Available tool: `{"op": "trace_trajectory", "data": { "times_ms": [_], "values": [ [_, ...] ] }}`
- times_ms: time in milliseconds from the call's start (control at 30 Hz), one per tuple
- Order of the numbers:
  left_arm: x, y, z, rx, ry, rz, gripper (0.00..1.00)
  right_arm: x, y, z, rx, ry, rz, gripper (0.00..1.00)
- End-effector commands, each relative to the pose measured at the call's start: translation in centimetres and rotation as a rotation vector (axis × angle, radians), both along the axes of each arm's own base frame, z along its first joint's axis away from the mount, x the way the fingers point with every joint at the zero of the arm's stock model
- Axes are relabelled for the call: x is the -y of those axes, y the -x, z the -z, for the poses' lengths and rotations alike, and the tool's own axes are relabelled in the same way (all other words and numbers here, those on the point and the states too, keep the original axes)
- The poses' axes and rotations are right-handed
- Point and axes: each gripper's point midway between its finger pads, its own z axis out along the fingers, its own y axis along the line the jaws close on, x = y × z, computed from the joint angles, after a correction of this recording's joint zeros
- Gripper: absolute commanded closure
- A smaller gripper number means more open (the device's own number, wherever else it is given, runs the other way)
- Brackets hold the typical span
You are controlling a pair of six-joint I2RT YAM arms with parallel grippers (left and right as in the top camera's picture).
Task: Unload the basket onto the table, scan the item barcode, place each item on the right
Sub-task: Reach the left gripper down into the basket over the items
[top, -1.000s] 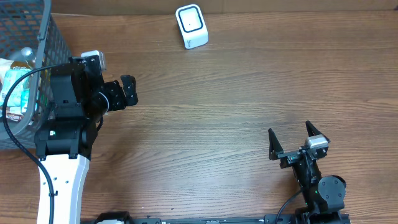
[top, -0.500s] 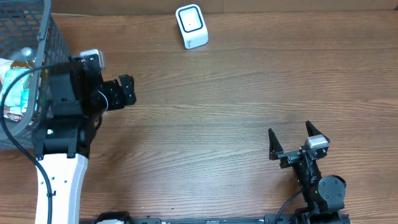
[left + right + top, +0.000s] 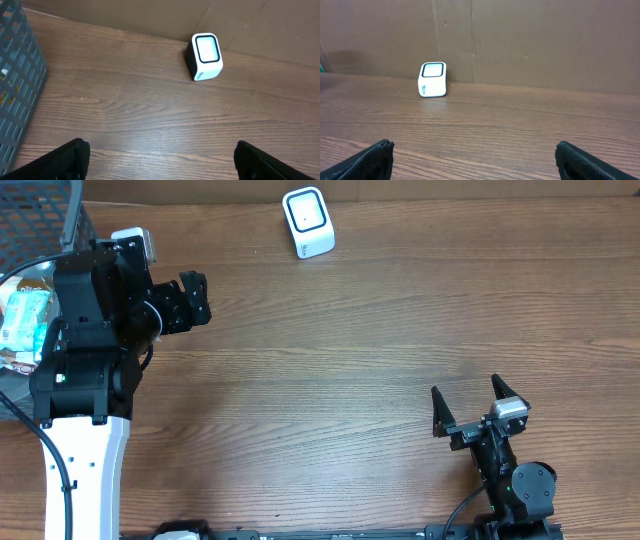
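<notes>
The white barcode scanner (image 3: 308, 222) with a dark-framed window stands at the table's far edge; it also shows in the left wrist view (image 3: 205, 56) and the right wrist view (image 3: 433, 79). A green-and-white packaged item (image 3: 22, 320) lies in the grey wire basket (image 3: 45, 205) at the far left, partly hidden by my left arm; no barcode shows. My left gripper (image 3: 198, 300) hovers just right of the basket, open and empty (image 3: 161, 160), pointing toward the scanner. My right gripper (image 3: 468, 402) rests open near the front right with nothing in it (image 3: 475, 161).
The basket's mesh wall (image 3: 17, 85) fills the left edge of the left wrist view. A brown cardboard wall (image 3: 530, 40) backs the table behind the scanner. Bare wood grain lies between the two arms.
My left arm has shifted left and toward the table's far side, closer to the basket, its gripper still open. The right arm has not moved.
</notes>
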Motion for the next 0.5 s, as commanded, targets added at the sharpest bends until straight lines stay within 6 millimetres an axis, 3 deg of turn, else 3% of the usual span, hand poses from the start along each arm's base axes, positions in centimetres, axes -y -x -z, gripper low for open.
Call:
{"op": "trace_trajectory", "data": {
  "times_ms": [0,300,467],
  "values": [
    [-0.8,-0.3,-1.2,0.024,-0.021,-0.016,0.04,0.2,-0.1,0.3,0.001,0.005,0.012,0.0],
    [-3.2,-2.7,-7.9,0.02,-0.067,-0.067,0.04,0.2,-0.1,0.3,0.001,0.005,0.012,0.0],
    [-3.7,-3.6,-7.6,-0.048,-0.096,-0.071,0.02,0.2,-0.1,0.3,0.001,0.005,0.012,0.0]
  ]
}}
